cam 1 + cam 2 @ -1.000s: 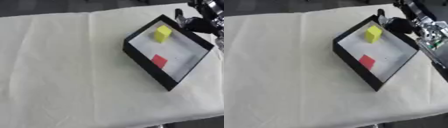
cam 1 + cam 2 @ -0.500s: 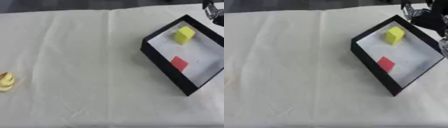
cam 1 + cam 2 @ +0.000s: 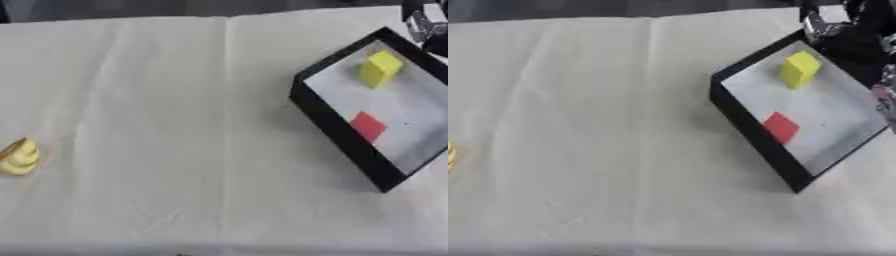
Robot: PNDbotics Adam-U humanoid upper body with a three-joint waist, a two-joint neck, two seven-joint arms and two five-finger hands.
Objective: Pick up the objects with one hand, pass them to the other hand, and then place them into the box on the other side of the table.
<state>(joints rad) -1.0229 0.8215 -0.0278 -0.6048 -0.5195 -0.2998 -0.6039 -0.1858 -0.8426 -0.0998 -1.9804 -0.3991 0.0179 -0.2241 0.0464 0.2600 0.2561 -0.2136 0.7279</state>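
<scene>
The right hand (image 3: 852,31) shows blurred at the upper right, above the far corner of the black box (image 3: 750,131), and whether its fingers are straight or curled cannot be told. Inside the box, on its pale floor, a yellow block (image 3: 800,69) stands near the far end and a flat red piece (image 3: 781,127) lies nearer the front wall, the two apart. Well away at the left edge of the cloth-covered table (image 3: 166,125) sits a small yellow object (image 3: 19,157) with rounded lobes.
</scene>
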